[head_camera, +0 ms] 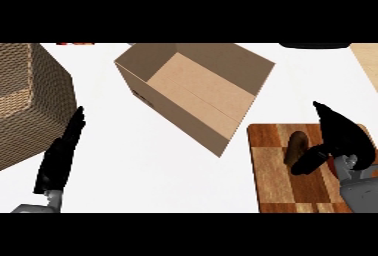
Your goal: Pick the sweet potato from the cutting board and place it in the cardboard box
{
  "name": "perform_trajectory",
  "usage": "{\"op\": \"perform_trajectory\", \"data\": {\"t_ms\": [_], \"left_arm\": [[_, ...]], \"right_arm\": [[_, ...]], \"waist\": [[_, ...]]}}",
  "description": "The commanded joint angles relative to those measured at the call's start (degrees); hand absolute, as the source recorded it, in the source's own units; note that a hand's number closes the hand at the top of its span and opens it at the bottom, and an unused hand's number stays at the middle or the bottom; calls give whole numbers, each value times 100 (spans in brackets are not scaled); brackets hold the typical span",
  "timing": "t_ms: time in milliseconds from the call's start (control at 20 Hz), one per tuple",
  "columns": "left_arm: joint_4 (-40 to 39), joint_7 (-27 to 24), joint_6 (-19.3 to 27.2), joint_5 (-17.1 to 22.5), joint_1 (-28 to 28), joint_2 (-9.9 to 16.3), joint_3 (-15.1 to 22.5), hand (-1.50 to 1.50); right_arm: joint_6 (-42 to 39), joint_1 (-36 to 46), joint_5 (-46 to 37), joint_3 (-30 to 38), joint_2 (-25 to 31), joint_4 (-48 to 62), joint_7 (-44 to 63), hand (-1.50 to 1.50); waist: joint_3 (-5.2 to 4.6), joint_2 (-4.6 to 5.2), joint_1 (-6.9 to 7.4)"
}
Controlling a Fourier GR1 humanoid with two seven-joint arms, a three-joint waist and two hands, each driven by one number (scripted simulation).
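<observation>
A brown sweet potato (297, 145) lies on the wooden cutting board (275, 185) at the lower right. My right hand (341, 137) hovers over the board just right of the potato, fingers fairly straight and pointing away, thumb reaching down beside the potato's near end. The hand looks open around it, not closed on it. The open cardboard box (196, 85) stands at the top middle, tilted, with its inside bare. My left hand (63, 150) rests open at the lower left, fingers pointing up.
A large woven basket-like block (29, 100) fills the left edge, close to my left hand. A dark object (317, 45) peeks in at the top right. White counter (148, 170) stretches between box and board.
</observation>
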State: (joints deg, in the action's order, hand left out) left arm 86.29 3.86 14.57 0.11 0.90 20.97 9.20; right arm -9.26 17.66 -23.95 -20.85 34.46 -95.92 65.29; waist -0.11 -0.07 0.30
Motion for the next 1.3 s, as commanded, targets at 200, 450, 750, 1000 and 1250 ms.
{"op": "perform_trajectory", "data": {"t_ms": [200, 450, 750, 1000, 1250], "left_arm": [[-50, 98, 109, -186, 57, -174, 0, 0], [179, 151, -142, -52, -112, 38, -187, 0], [208, 170, -193, -129, -65, -39, -255, 0], [180, -167, -481, 7, -422, 66, -445, 0], [-18, 24, -259, -301, -4, -307, -302, 0]], "right_arm": [[-582, 198, -279, -63, -303, 101, 1379, -150], [-664, -178, -326, -3, -413, -111, 1459, -150], [-632, 145, -575, 204, -635, 729, 908, -150], [-391, -605, -935, 132, -678, 177, 800, -150], [-346, -470, -1241, 241, -1042, 570, 687, -150]], "waist": [[3, 2, -24], [5, -13, -40], [10, 8, 10], [8, -6, -36], [9, 5, -38]]}}
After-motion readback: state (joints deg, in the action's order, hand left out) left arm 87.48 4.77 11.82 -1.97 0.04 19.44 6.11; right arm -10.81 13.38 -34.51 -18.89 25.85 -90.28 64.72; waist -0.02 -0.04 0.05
